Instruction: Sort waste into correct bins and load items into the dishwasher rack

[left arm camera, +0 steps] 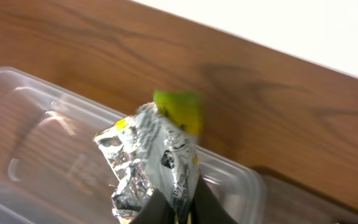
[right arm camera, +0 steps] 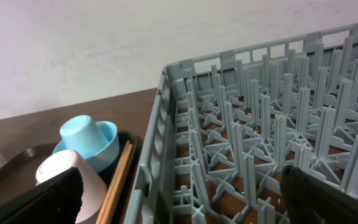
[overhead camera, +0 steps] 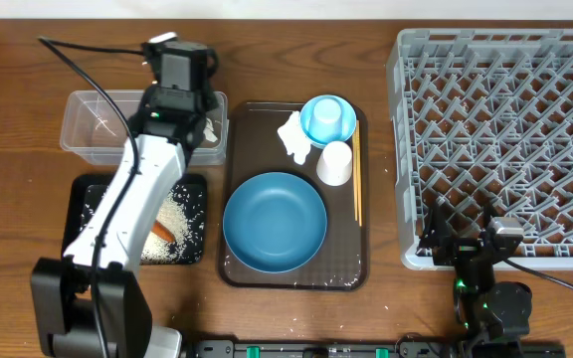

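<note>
My left gripper (left arm camera: 182,208) is shut on the crumpled green-yellow-white wrapper (left arm camera: 157,158) and holds it over the right end of the clear tub (overhead camera: 97,124), which also shows in the left wrist view (left arm camera: 36,143). The black tray (overhead camera: 192,189) holds rice (overhead camera: 172,234) and the orange carrot (overhead camera: 162,231). On the brown tray lie the dark-blue bowl (overhead camera: 275,221), light-blue bowl (overhead camera: 327,119), white cup (overhead camera: 334,163), tissue (overhead camera: 292,136) and chopsticks (overhead camera: 357,179). My right gripper (right arm camera: 179,199) is open at the front left corner of the grey rack (overhead camera: 505,139).
The brown serving tray (overhead camera: 291,276) lies between the bins and the rack. The left arm (overhead camera: 132,209) stretches over the black tray. The right wrist view shows the rack (right arm camera: 260,124), cup (right arm camera: 73,171), light-blue bowl (right arm camera: 92,140) and chopsticks (right arm camera: 117,180).
</note>
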Controlling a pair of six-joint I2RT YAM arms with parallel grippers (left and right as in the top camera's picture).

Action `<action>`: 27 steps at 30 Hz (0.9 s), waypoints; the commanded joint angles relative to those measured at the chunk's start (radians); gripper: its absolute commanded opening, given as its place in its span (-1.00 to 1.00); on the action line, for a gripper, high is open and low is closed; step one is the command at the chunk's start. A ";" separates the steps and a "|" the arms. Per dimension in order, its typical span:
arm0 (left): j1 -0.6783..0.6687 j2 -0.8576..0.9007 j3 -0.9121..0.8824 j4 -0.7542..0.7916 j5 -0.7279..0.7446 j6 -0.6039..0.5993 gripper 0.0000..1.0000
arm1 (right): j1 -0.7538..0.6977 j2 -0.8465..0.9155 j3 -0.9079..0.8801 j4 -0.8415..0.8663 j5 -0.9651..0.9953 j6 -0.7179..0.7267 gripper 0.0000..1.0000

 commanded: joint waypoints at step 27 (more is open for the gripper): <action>-0.176 0.130 -0.002 -0.045 0.405 -0.037 0.54 | 0.008 -0.004 -0.003 -0.002 0.010 -0.013 0.99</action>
